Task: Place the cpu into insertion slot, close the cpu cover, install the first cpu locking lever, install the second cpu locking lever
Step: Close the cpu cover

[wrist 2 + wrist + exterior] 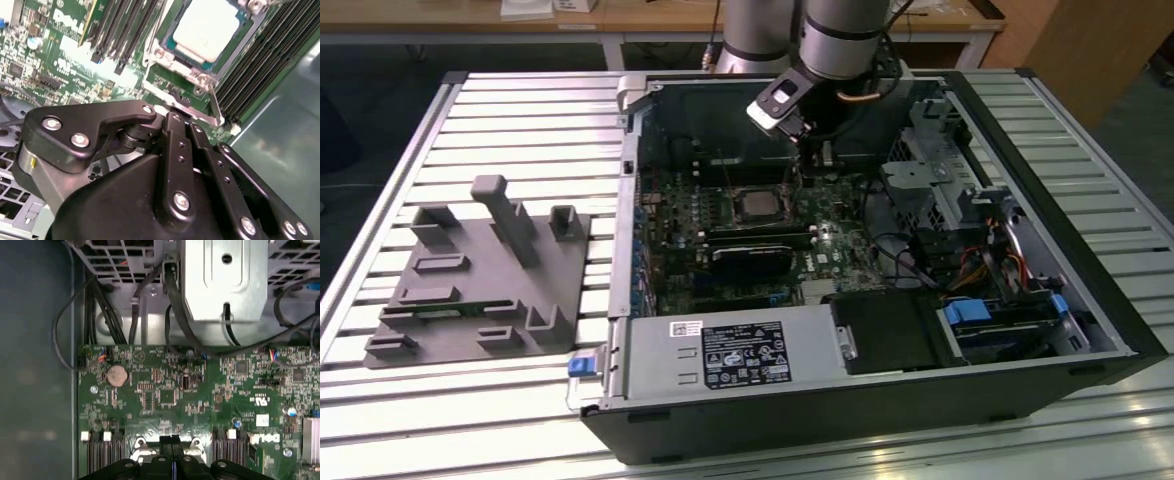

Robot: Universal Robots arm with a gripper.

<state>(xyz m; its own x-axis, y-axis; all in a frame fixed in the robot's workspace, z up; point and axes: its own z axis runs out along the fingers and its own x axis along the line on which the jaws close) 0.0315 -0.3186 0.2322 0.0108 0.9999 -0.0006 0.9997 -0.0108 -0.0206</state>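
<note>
Two matte black fingers of the gripper meet tip to tip, drawn narrow, just beside a flat silvery lever at the insertion slot, where we see the smooth pale square cpu seated, framed by the thin metal cpu cover on the green motherboard.

Open space above the insertion slot; memory slots close on both sides, drive cage nearby.
</note>
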